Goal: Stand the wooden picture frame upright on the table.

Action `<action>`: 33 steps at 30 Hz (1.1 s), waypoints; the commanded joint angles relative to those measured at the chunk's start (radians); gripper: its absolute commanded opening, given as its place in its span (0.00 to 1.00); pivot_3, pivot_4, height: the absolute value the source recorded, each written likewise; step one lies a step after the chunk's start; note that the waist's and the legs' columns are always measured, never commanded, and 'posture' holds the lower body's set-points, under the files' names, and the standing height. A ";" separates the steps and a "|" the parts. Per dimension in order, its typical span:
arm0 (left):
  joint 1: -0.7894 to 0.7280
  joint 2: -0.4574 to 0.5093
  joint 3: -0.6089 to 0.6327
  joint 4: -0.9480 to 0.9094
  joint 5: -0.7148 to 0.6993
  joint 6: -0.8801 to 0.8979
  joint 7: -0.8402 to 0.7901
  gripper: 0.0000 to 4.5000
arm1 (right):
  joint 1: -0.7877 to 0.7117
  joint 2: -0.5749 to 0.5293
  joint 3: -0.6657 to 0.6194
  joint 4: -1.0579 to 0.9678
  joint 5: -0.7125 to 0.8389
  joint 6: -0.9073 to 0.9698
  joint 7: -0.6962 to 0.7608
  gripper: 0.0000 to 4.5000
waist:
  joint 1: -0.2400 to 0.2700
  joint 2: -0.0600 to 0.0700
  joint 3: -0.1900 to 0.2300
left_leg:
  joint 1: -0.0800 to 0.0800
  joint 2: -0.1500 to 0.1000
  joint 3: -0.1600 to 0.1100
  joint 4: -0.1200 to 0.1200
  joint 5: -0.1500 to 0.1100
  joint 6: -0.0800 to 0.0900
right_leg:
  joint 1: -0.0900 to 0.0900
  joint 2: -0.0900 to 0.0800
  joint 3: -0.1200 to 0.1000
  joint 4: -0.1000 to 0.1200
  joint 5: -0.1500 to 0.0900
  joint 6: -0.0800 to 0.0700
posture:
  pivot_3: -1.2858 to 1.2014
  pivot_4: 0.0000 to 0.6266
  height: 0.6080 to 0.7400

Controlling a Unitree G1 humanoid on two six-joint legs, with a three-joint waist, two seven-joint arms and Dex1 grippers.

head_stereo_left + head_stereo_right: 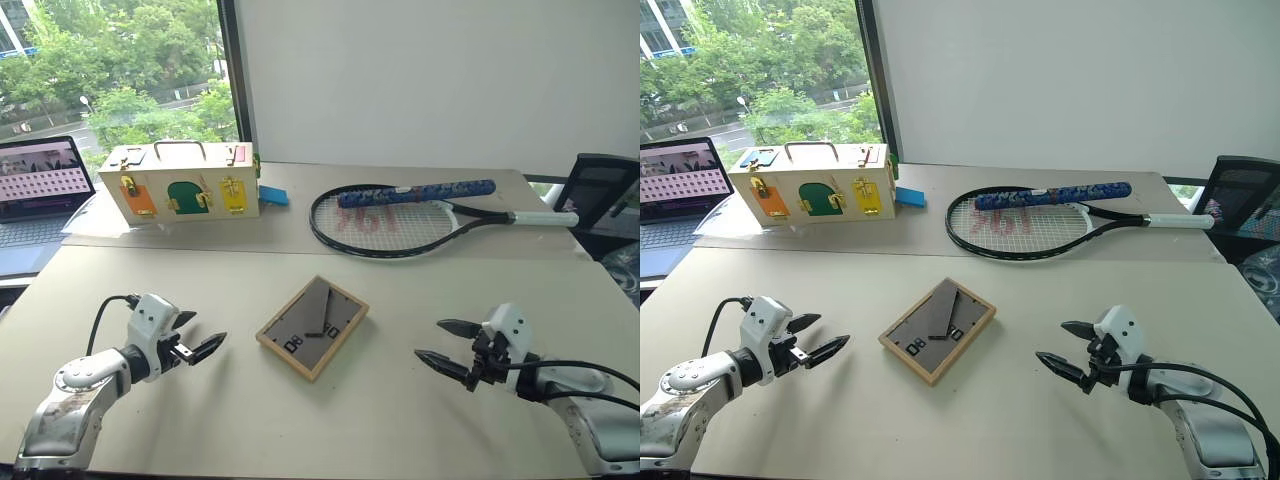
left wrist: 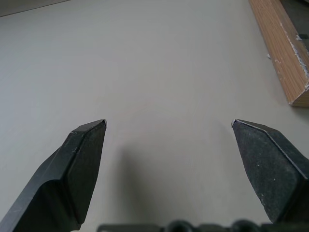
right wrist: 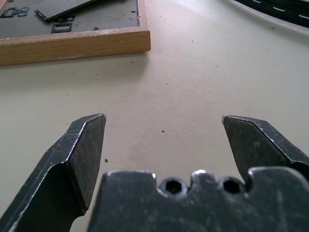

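Slippage is the main risk: the wooden picture frame (image 1: pixel 312 327) lies flat, back panel up, on the surface (image 1: pixel 400 420) between the left tool (image 1: pixel 203 349) and right tool (image 1: pixel 445 353), both spread wide and empty, so a pinch on its low edge could skid it away.
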 commanded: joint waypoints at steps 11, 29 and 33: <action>-0.341 0.027 -0.177 0.216 0.042 -0.068 -0.173 0.31 | -0.219 -0.165 0.228 -0.103 -0.016 0.220 0.056 0.32 | 0.000 -0.001 -0.005 | -0.002 0.000 0.000 0.000 0.000 0.003 | 0.000 0.000 0.000 -0.002 0.000 0.001 | 0.52 0.24 0.99; -0.162 0.002 -0.350 0.011 -0.001 0.088 -0.298 0.01 | -0.578 0.133 0.501 0.327 -0.265 0.079 0.066 0.01 | -0.011 0.000 -0.005 | 0.000 0.000 0.000 0.000 0.000 0.002 | 0.000 0.001 -0.001 0.003 0.000 0.000 | 0.52 0.24 0.99; -0.119 0.004 -0.344 -0.062 -0.034 0.150 -0.279 0.01 | -0.600 0.148 0.518 0.351 -0.285 0.058 0.101 0.01 | -0.006 0.000 -0.005 | 0.000 0.000 0.000 0.001 0.000 0.002 | 0.001 0.001 -0.001 0.003 0.000 0.000 | 0.52 0.24 0.99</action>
